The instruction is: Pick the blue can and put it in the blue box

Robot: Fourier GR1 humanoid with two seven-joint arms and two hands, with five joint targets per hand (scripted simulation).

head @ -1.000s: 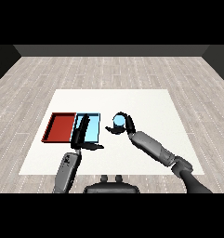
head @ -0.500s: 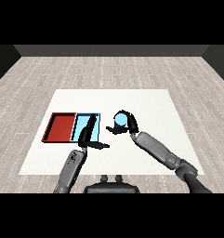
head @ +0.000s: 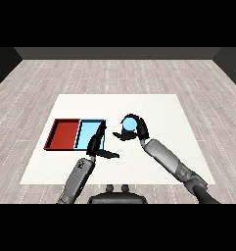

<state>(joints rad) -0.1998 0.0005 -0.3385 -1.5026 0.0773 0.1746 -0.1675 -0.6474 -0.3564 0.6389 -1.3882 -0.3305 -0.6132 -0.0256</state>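
Our right robot hand [head: 134,130] curls around the blue can [head: 129,124], just right of the light blue tray [head: 89,135], while our left robot hand [head: 97,144] hangs relaxed over that tray's near edge.

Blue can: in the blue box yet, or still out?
Out. The blue can is held in the right hand, right of the light blue tray, not over it.

Right grey forearm reaches in from lower right, its black robot hand [head: 137,128] raised, fingers and thumb curled closed around a load. Left black robot hand [head: 96,145] extends forward, fingers straight, thumb splayed sideways.
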